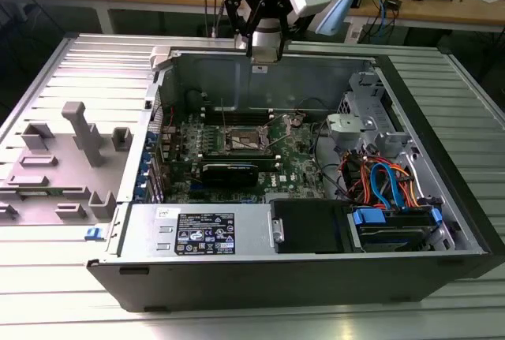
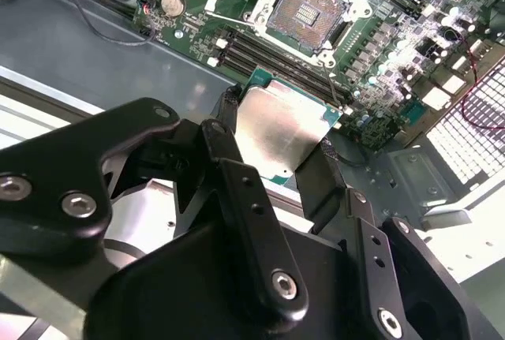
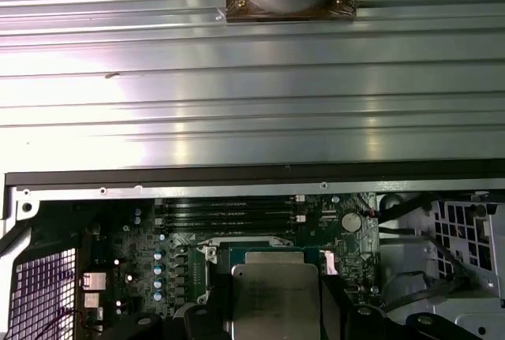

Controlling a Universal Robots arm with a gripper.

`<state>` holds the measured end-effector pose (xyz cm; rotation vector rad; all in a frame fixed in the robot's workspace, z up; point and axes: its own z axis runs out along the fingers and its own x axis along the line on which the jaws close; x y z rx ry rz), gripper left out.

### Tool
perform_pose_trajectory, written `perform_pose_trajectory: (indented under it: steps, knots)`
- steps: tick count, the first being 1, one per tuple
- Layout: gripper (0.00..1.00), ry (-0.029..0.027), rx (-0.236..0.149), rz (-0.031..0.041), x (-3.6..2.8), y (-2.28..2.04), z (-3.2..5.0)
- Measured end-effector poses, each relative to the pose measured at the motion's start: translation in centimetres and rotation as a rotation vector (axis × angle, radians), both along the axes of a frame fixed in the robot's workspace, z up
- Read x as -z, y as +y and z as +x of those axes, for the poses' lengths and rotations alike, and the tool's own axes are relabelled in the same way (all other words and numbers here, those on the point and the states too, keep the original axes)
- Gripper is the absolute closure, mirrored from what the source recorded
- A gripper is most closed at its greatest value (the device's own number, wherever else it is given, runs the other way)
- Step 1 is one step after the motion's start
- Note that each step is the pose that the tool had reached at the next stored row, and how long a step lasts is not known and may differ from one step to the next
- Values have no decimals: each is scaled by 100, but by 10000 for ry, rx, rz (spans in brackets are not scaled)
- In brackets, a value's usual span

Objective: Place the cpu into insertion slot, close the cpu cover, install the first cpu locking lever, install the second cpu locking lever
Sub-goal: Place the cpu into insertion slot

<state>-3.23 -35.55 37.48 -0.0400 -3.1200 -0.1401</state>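
Insertion slot [image 2: 306,13] bare from above, memory slots [image 2: 272,60] alongside

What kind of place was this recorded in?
Probably a robotics or electronics lab: an opened desktop computer case lies on a ribbed metal table, cluttered wooden workbenches stand behind, and the tool holds the cpu.

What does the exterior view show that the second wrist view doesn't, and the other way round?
Exterior view: the whole computer case, its blue and orange cables, and grey holders beside it on the exterior view's left.

Second wrist view: up close, the cpu with its silver top, pinched between black fingers, and a round coin battery.

Both: the gripper, the green motherboard and the insertion slot, which has no chip in it.
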Motion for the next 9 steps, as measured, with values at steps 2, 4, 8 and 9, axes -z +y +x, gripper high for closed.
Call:
perform_pose_trajectory:
  steps: [2, 4, 8, 9]
  knots:
    - [46, 1, 29, -3, 0, -1, 0]
    - [46, 1, 214, -5, 1, -1, 1]
    - [46, 1, 702, -5, 5, -16, -1]
    - [46, 0, 701, -4, 5, -34, 0]
